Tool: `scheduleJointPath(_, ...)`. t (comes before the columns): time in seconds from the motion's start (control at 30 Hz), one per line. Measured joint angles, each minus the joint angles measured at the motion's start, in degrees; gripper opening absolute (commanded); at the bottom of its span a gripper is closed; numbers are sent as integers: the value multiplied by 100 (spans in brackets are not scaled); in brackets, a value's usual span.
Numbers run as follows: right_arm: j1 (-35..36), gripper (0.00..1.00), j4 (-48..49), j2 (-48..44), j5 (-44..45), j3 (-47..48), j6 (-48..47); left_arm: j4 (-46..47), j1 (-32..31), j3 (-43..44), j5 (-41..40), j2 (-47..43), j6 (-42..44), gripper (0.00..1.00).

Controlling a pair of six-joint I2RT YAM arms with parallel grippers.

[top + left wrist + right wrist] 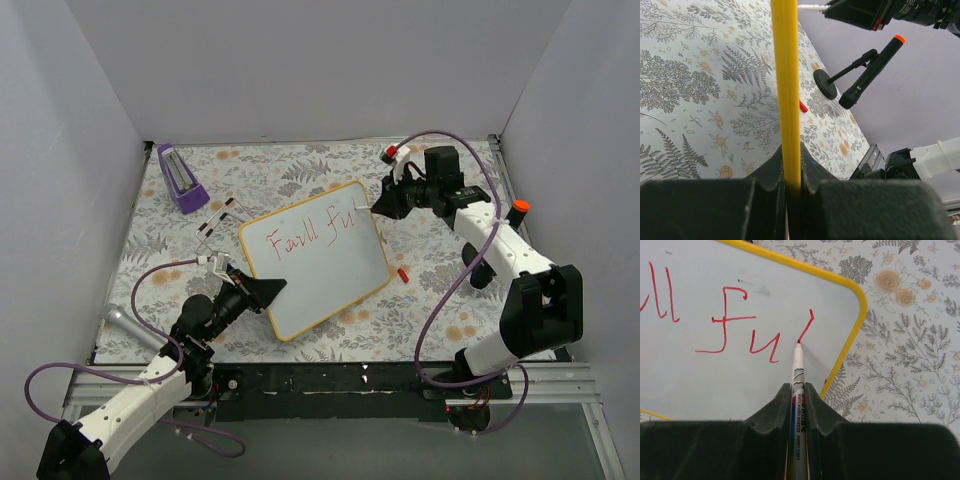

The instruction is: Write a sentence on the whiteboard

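- Whiteboard [320, 285] is held up askew over the middle of the flowered tablecloth [450, 300], between my two arms
- Nearest me, my left gripper [268, 290] is clamped on the board's near-left edge; from the left wrist I see the yellow frame [786, 75] rising straight out of jaws pressed tight against it on both sides
- A small red cap [403, 273] sits on the cloth just beside the whiteboard's right edge, not touching it
- Across the far half of the board runs the sentence [310, 232] in red, which I read so far as "Faull fu" plus one slanted stroke
- My right gripper [798, 390] is closed on a white marker [798, 360] over the board's far-right corner, jaws snug on the barrel; the red tip touches the board at the lower end of that slanted stroke, just right of the "u"
- Farthest off, a purple block [182, 178] stands near the far-left corner of the table, well apart from the board
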Motion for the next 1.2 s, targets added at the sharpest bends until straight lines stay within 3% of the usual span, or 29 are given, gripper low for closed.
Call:
scheduleJointPath(0.4, -7, 1, -175, -380, -4, -623, -256, 17, 0, 0, -4, 11, -4, 0)
scheduleJointPath(0.8, -151, 1, -197, -92, 208, 439, -212, 39, 0, 0, 50, -4, 70, 0)
scheduleJointPath(1.2, -151, 1, -162, 297, 179, 573, -61, 15, 0, 0, 37, -7, 31, 0)
